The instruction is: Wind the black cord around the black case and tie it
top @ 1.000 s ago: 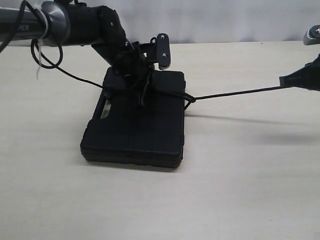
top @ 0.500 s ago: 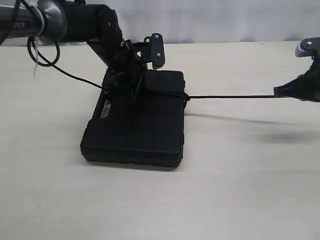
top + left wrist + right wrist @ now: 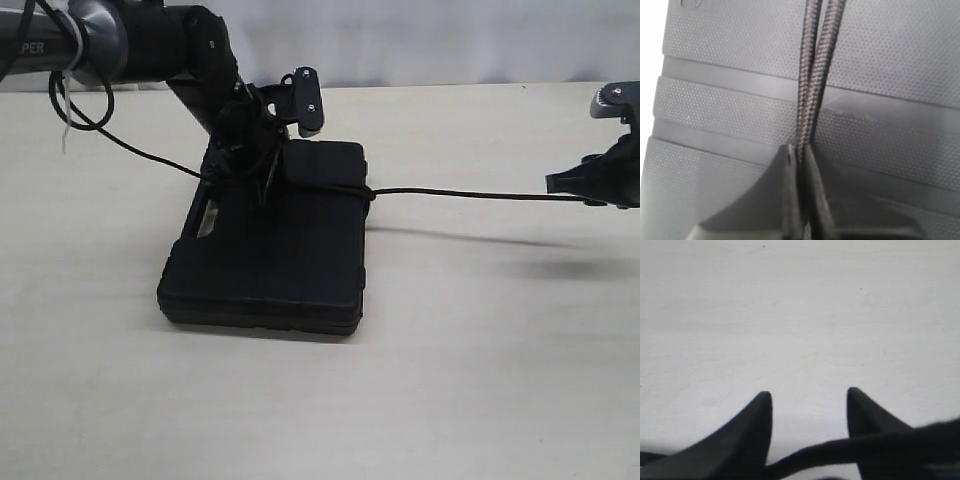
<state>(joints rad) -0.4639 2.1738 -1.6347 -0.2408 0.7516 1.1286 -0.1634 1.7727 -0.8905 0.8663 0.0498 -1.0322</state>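
Pale worktop (image 3: pixel 480 380), black case (image 3: pixel 280 270): we judge the knot-tightening underway. Our left tool (image 3: pixel 801 150) pinches the black cord (image 3: pixel 470 194); right tool (image 3: pixel 809 391) spread, so we regrip next.

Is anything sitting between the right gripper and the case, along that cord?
Nothing visible does. The cord runs from the case at its right edge straight to the right gripper, above the table, with no other object between them.

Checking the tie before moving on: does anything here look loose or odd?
On the right claw the jaws stand apart, so the black cord only lies across them, unpinched, though stretched from the black case.
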